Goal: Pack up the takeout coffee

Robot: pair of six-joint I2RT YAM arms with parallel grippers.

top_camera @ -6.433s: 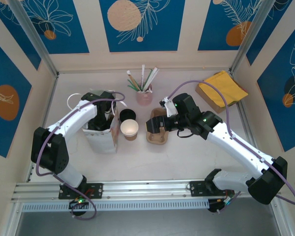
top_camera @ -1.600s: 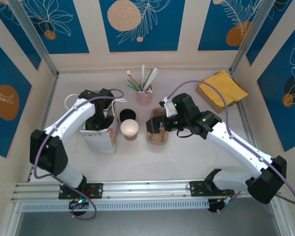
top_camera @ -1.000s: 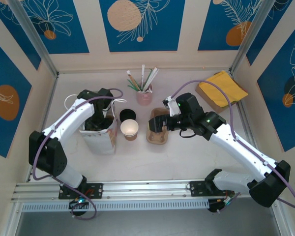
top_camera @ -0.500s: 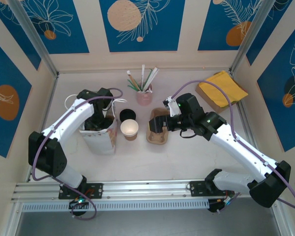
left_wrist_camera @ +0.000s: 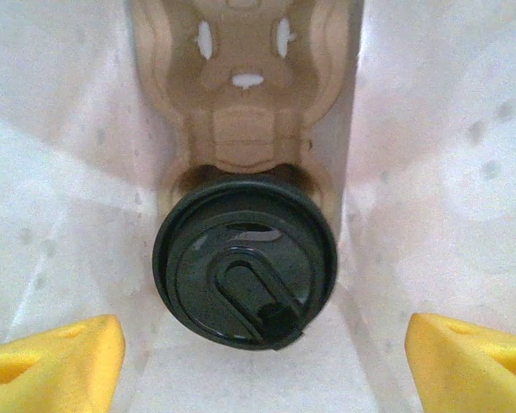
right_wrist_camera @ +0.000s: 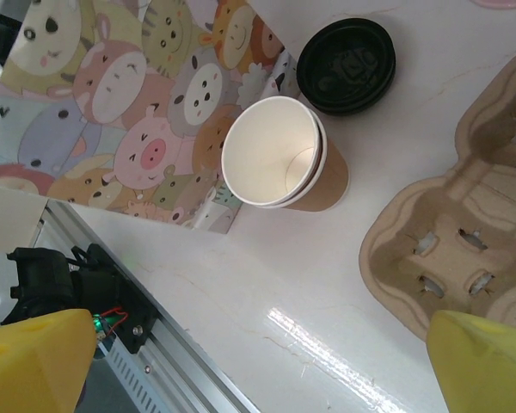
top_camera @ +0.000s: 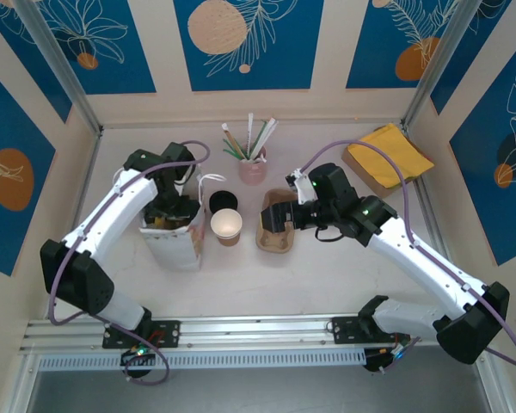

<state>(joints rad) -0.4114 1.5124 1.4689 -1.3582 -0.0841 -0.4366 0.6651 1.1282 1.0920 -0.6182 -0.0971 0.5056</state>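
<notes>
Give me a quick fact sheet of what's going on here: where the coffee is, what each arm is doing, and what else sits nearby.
takeout coffee: lidded, seated in a pulp carrier inside the paper bag
left end effector: open, reaching into the bag, not touching the coffee
right end effector: open, over the second carrier on the table, holding nothing
beside bag: empty cup, loose lid

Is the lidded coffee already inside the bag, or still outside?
Inside. The left wrist view looks down between the white walls of the bag: the lidded coffee sits in a cardboard carrier there.
</notes>
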